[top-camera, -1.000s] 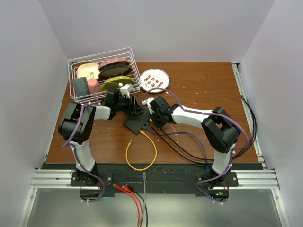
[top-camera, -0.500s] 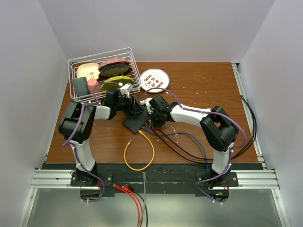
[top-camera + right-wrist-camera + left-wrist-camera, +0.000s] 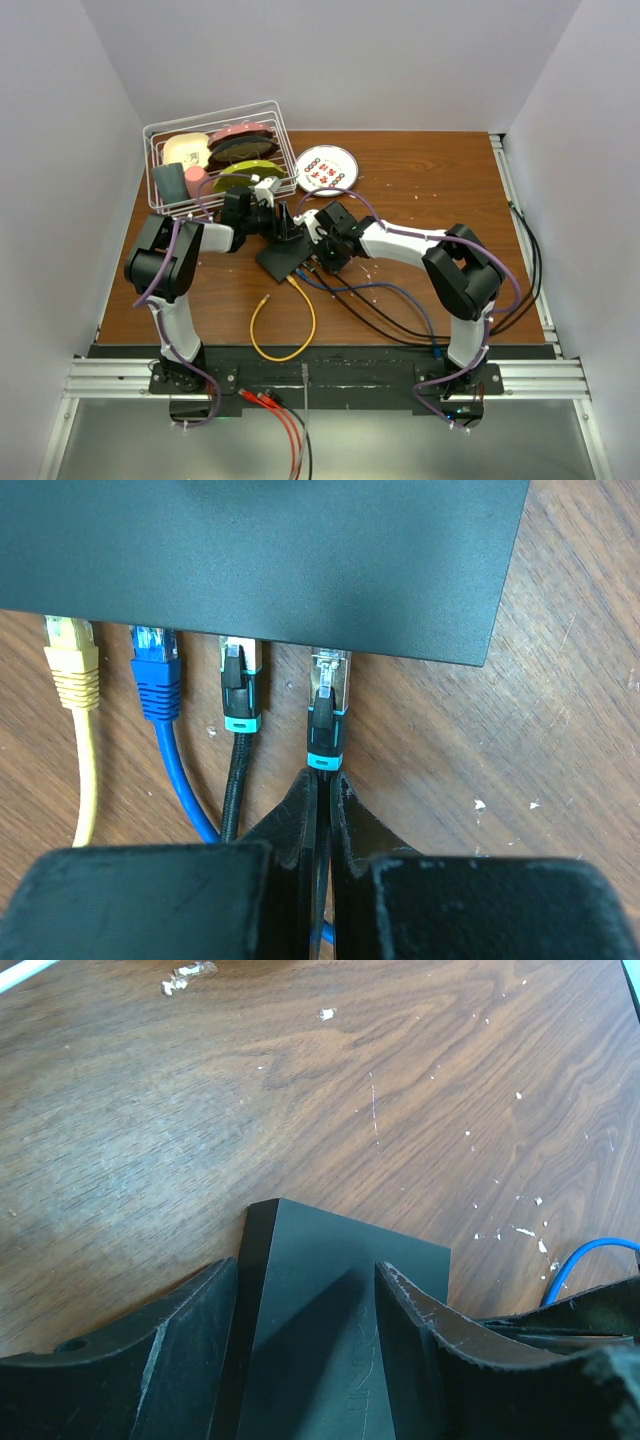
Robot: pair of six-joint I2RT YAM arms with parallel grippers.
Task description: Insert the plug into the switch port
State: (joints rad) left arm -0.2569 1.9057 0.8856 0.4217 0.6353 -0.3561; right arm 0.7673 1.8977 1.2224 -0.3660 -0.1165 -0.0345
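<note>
The flat black switch box (image 3: 284, 257) lies mid-table, with its ports along the near edge. My left gripper (image 3: 283, 226) rests part open against the box's far end, and in the left wrist view the box (image 3: 335, 1300) sits between the fingers (image 3: 190, 1345). My right gripper (image 3: 322, 260) is shut on the thin black cable just behind a black plug with a teal collar (image 3: 328, 705). The plug's tip sits at the box's edge (image 3: 400, 570), at the rightmost of the used ports. Yellow (image 3: 70, 655), blue (image 3: 155, 670) and a second black plug (image 3: 240, 685) sit in ports to its left.
A white wire basket (image 3: 210, 114) with plates stands at the back left, and a white patterned plate (image 3: 327, 168) lies beside it. A yellow cable loop (image 3: 283, 325) and blue and black cables (image 3: 390, 300) trail to the near edge. White crumbs dot the wooden table (image 3: 430, 180).
The right gripper and the box have shifted slightly left. The yellow cable loop has slid left. The left gripper stays on the box.
</note>
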